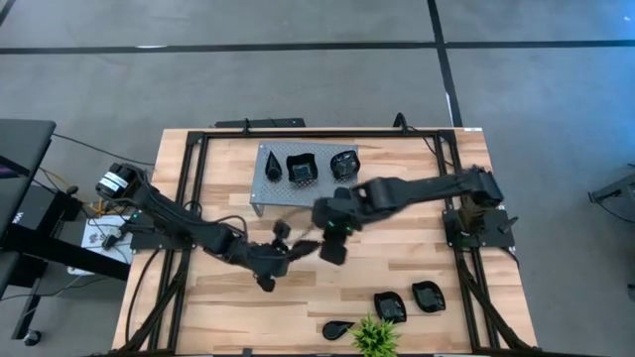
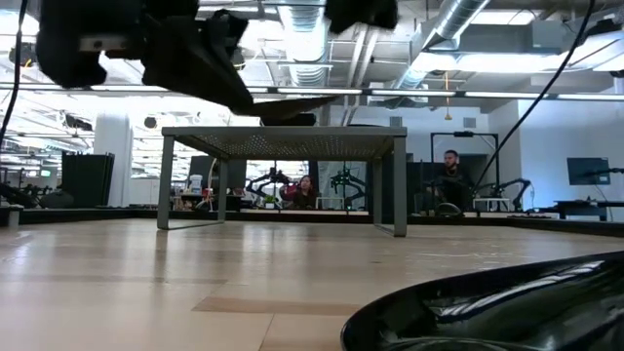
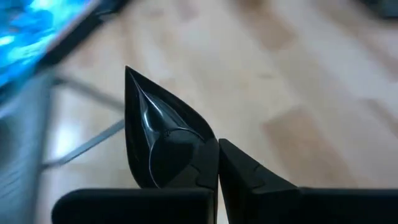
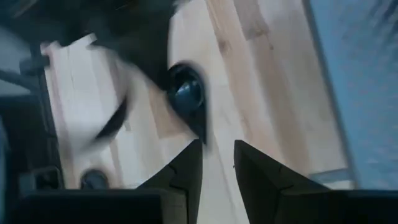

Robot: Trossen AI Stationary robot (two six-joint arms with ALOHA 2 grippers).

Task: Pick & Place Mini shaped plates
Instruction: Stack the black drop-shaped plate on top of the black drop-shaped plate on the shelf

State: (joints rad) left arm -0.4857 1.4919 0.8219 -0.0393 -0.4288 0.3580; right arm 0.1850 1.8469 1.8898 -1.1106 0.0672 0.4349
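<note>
Overhead view, centre of the frame: my left tool [image 1: 290, 250] holds a teardrop plate [image 1: 303, 247] by its rounded end, its point toward the centre and clear of the wooden surface [image 1: 397, 258]. The left wrist view shows the fingers [image 3: 205, 168] closed on that plate's [image 3: 158, 134] rim. My right tool [image 1: 332, 248] hangs just beside it, jaws a narrow gap apart and holding nothing; the right wrist view looks between its fingers [image 4: 186, 171] at the held plate [image 4: 186, 99].

Other plates: three on the grey perforated stand [image 1: 270, 183] at upper centre, namely a teardrop one, a squarish one [image 1: 300, 170] and a rounded one [image 1: 343, 164]; three at the lower right of the frame [image 1: 429, 296], near a green plant [image 1: 374, 337].

Risks, as I judge them: the grip is on one thin, glossy rim, so the plate could slip or pivot and drop. With both tools so near, a closing or crossing move could knock the plate loose or make the arms collide.

Hard to make out: the right tool's contact with the plate, if any, is blurred. The level view cuts off both arms at the top, and a dark plate edge [image 2: 507, 307] fills its lower right.
</note>
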